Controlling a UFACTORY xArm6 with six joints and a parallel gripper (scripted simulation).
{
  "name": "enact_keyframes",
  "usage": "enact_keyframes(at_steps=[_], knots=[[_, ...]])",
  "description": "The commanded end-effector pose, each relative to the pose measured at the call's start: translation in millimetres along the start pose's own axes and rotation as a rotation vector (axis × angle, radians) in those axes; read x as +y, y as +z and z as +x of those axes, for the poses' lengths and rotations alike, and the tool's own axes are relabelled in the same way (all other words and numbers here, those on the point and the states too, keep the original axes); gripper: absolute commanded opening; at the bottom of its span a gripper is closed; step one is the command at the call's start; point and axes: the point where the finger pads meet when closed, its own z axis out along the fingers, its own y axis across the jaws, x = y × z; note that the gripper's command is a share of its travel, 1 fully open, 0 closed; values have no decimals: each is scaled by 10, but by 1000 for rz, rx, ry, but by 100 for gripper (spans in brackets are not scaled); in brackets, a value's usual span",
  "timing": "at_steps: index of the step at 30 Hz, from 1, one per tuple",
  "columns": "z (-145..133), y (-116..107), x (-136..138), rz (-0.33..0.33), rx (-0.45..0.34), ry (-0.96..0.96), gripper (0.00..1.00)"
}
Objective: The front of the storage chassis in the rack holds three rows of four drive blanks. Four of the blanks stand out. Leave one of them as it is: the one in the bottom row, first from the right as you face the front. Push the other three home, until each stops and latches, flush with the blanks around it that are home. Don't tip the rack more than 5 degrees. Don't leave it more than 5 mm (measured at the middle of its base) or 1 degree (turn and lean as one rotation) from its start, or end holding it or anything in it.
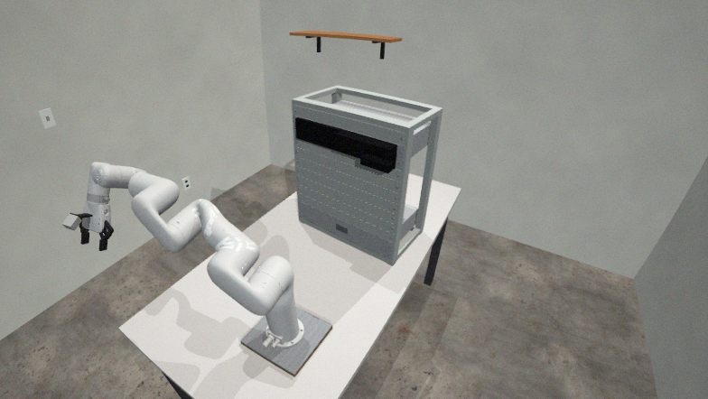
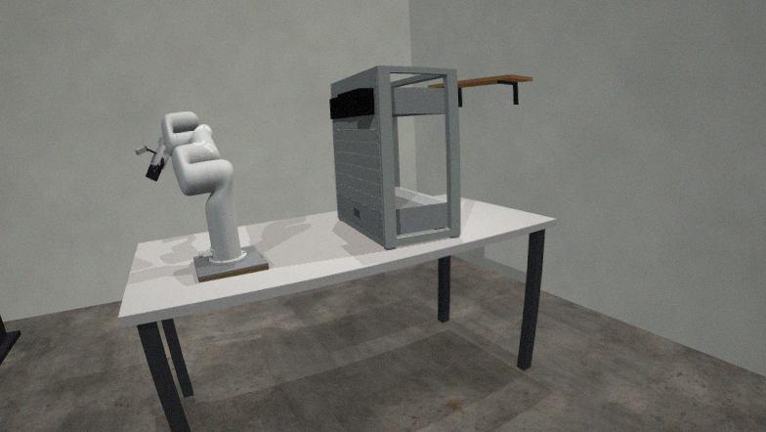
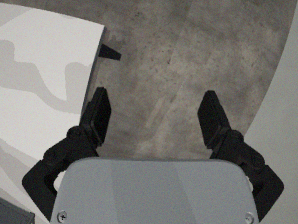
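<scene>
The grey rack (image 1: 364, 173) stands at the far end of the white table (image 1: 297, 277). Its black storage chassis (image 1: 345, 143) sits near the top of the front. The blanks at its lower right (image 1: 379, 161) stand out from the rest; single blanks are too small to tell apart. The rack also shows in the exterior view (image 2: 394, 155), with the chassis (image 2: 352, 103) seen from the side. My gripper (image 1: 94, 238) (image 3: 155, 99) is open and empty. It hangs off the table's left side, far from the rack, pointing down at the floor.
A wooden shelf (image 1: 345, 36) hangs on the wall behind the rack. The arm's base plate (image 1: 286, 338) sits at the near end of the table. The table corner (image 3: 47, 63) shows to the left of my fingers in the wrist view.
</scene>
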Motion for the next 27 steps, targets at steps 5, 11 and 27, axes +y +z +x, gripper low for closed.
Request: enact_keyframes(at_steps=[5,11,27], knots=[[-7,-348,104,-87,46,85,100],[-29,-632,174,-152,88,161,100],[-120,-1470,302,-326,219,373,100]])
